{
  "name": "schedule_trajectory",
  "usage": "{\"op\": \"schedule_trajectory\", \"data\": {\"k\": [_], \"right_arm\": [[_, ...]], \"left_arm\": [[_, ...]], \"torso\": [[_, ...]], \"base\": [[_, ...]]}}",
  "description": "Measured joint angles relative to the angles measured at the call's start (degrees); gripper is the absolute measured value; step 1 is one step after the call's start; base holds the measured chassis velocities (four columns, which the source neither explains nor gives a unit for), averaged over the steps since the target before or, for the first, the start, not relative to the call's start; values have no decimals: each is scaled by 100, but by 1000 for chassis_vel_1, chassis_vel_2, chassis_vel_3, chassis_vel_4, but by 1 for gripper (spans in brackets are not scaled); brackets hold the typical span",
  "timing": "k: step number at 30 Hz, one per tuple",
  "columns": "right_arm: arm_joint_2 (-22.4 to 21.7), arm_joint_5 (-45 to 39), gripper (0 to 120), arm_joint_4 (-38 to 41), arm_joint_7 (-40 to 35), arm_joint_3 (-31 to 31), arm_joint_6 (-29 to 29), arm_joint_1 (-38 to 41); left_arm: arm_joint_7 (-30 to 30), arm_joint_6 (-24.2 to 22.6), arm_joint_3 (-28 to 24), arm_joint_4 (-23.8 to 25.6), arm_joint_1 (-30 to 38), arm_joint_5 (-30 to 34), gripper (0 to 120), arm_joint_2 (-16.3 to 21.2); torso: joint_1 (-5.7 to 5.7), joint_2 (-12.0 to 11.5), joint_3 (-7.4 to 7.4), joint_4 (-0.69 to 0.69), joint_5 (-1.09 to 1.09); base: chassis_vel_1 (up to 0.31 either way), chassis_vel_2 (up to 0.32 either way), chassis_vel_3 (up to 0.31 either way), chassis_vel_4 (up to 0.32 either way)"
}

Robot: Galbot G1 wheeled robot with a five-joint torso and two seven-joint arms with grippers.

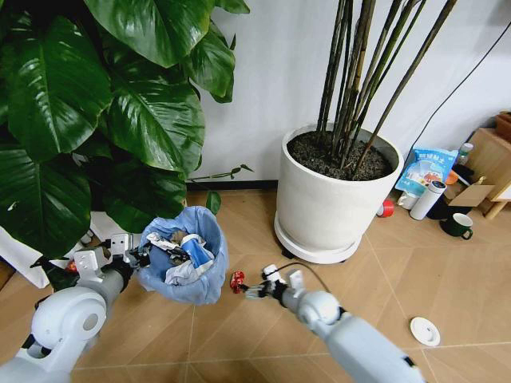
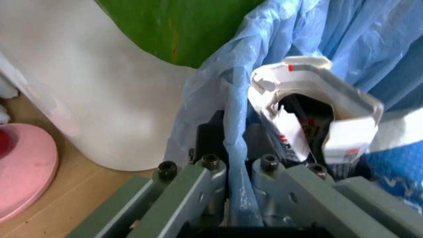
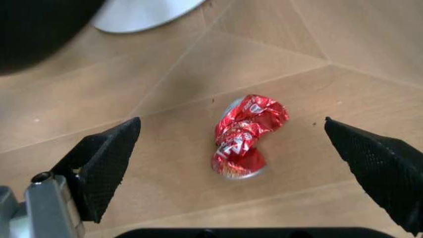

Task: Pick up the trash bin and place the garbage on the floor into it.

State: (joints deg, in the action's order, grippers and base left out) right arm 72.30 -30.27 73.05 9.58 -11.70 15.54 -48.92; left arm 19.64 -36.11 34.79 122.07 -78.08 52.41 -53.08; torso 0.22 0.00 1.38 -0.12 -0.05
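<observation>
A red crinkled can lay between the spread pads of the right claw (image 3: 231,144), which hovered over the floor with its fingers wide apart around this crushed can (image 3: 246,136). It looked light, springy and a little slippery, so a pinch across its narrow waist should hold best. At nine o'clock of the can hung the trash bin (image 1: 185,254), already part full, its thin blue liner and rim clamped in the left claw (image 1: 136,254).

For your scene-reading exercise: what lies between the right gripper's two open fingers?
A crumpled red can lies on the bare wooden floor, untouched, between the right gripper's spread fingers in the right wrist view.
</observation>
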Motion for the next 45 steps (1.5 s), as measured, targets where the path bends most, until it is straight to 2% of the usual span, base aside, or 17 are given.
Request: {"op": "schedule_trajectory", "data": {"k": [7,19,33,35,37,40,41,43,45], "right_arm": [[387,33,100,-1017,20,-146,-30,429],[929,263,100,-2136,116,1,-333,769],[1196,495,100,-2604,243,160,-474,806],[1270,585,88,-2749,277,224,-530,828],[1283,601,86,-2775,284,235,-543,834],[1319,637,72,-2823,319,258,-566,842],[1319,637,72,-2823,319,258,-566,842],[1369,662,59,-2875,328,281,-572,847],[1377,665,57,-2882,330,285,-575,848]], "left_arm": [[-3,0,67,56,-28,1,0,-24],[-11,12,75,129,-46,-12,0,-37],[-15,27,29,120,-10,-24,0,-12],[-15,30,17,114,-13,-28,0,-12],[-15,31,12,114,-13,-30,0,-12],[-14,35,-36,109,-8,-38,0,-7],[-14,35,-36,109,-8,-38,0,-7],[-14,39,-68,105,10,-42,0,0],[-14,40,-70,105,12,-42,0,1]], "torso": [[0,0,0,-1,-1],[0,0,0,-1,0],[0,0,0,-1,-1],[0,0,0,-1,-1],[0,0,0,-1,-1],[0,0,0,-1,0],[0,0,0,-1,0],[0,0,0,-1,0],[0,0,0,-1,0]], "base": [[0,0,0,0],[0,0,0,0],[0,0,0,0],[0,0,0,0],[0,0,0,0],[0,0,0,0],[0,0,0,0],[0,0,0,0],[0,0,0,0]]}}
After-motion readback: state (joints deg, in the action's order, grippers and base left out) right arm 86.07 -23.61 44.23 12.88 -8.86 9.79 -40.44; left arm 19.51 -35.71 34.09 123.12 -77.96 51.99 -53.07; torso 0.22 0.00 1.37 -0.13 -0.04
